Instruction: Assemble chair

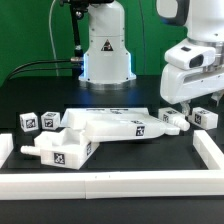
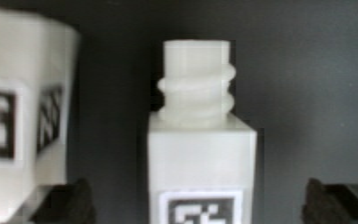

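The chair's white tagged pieces lie on the black table. A large flat piece (image 1: 112, 126) with a notched block (image 1: 62, 150) joined at its near end lies in the middle. Two small tagged blocks (image 1: 27, 122) (image 1: 48, 121) sit at the exterior view's left. My gripper (image 1: 186, 106) hangs low over the pieces at the exterior view's right. In the wrist view a short white leg (image 2: 202, 120) with a knobbed end and a tag stands between my dark fingers (image 2: 60, 205). My gripper (image 2: 202, 206) is open, with gaps on both sides of the leg. Another tagged white block (image 2: 25, 100) lies beside it.
The long plain white border rail (image 1: 110, 186) runs along the front and up both sides (image 1: 209, 150). The robot's base (image 1: 105, 50) stands at the back middle with cables to its left. A further tagged piece (image 1: 206, 117) lies at the far right.
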`<state>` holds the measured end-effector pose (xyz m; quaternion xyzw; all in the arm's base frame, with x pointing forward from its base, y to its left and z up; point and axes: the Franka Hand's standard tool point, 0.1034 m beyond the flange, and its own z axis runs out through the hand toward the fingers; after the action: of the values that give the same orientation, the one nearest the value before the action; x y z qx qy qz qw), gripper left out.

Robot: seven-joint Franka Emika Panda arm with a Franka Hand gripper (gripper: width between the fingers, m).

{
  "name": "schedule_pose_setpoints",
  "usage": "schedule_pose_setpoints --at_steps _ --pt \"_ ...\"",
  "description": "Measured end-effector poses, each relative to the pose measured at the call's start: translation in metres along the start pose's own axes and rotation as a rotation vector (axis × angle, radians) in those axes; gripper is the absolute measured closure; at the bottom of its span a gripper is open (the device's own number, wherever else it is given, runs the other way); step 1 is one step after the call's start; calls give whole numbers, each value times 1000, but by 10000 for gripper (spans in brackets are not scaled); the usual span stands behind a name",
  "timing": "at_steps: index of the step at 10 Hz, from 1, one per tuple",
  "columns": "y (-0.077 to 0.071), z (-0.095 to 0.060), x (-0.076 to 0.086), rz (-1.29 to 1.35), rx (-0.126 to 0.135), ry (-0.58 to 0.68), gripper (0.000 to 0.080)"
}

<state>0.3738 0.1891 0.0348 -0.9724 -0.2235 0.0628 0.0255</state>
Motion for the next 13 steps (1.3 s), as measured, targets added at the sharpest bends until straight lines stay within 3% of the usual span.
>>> schedule_pose_setpoints --at_steps 1,3,5,8,9,11,12,13 --pt "2 -7 -2 -16 -6 -5 178" --pt "24 -22 -4 -52 -8 -6 154" --pt "42 -25 0 -60 -1 -10 150" --pt "40 -24 -1 -64 -1 -11 150" --pt "45 -26 -4 -112 2 -23 150" --pt "88 -48 -10 -175 27 -60 150" --pt "95 -54 -5 -185 29 -70 150" --pt "88 -55 -1 -185 19 -68 150"
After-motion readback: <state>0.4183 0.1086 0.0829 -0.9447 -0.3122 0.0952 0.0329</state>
